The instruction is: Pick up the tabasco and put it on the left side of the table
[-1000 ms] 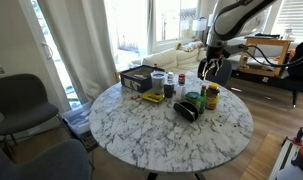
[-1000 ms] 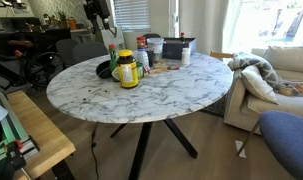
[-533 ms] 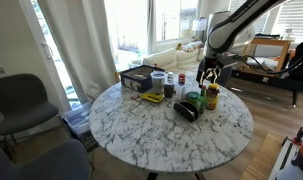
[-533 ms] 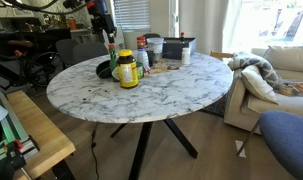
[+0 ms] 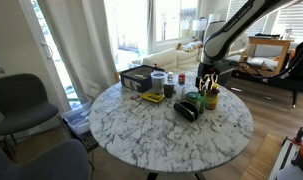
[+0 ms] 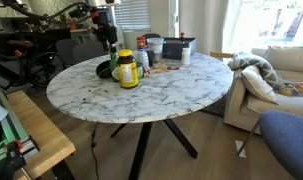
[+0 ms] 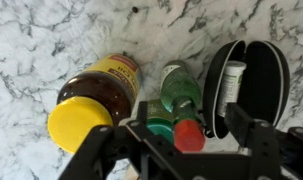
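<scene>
Wrist view: your gripper [image 7: 188,127] is hanging spread wide over the tabasco [image 7: 178,100], gripping nothing.
The bottle is standing just beside the yellow-lidded jar [image 7: 91,100], between it and a black oval case [image 7: 246,80]. Its red cap is topping its neck, and the frame is cutting off your fingers. In an exterior view the table [image 6: 161,95] is lying bare from the jar to the near edge.

The table [image 5: 156,135] carries the tabasco [image 7: 188,134] and a yellow-lidded jar [image 7: 91,100].
</scene>
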